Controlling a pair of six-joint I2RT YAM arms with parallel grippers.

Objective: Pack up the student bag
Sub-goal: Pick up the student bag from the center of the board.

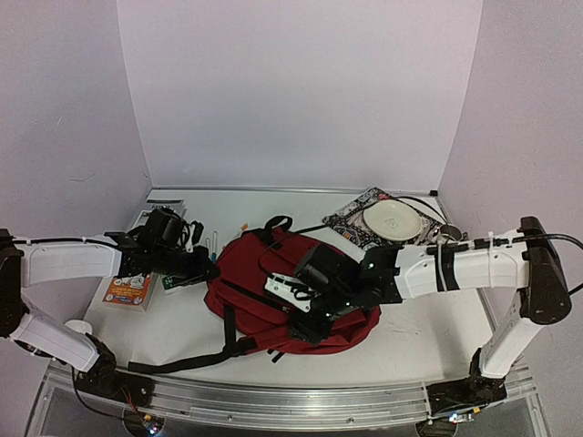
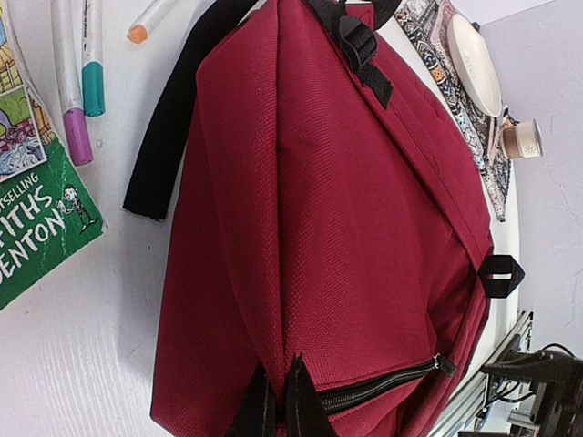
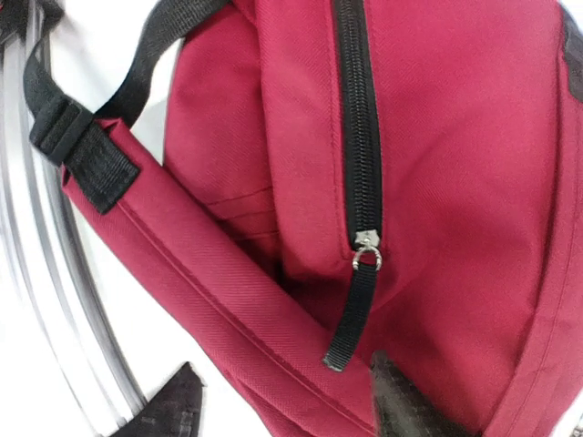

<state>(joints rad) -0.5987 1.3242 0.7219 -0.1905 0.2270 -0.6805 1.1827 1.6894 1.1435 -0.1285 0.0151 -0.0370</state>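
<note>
The right fingers (image 3: 401, 410) stand well apart and grip nothing. They hover over the front panel of the student bag (image 1: 273, 291), with the black pull tab (image 3: 351, 319) of the zipper slider (image 3: 366, 250) hanging just above the gap between them. The left fingers (image 2: 301, 408) are fully closed, tips against the red fabric beside the end of a zipper (image 2: 383, 384); whether a fold is pinched between them cannot be told. The bag lies flat at the middle of the tabletop (image 1: 428, 328), its black straps spread toward the near edge. Loose items lie outside it: books (image 1: 127, 289) and marker pens (image 2: 76, 132) to the left, and a plate (image 1: 393, 218) on a patterned cloth (image 1: 351, 221) at the far right. The step in hand appears to be opening a compartment. The next move calls for closing the right fingers squarely on the pull tab, then drawing the slider along its track while the left arm braces the bag against sliding.
</note>
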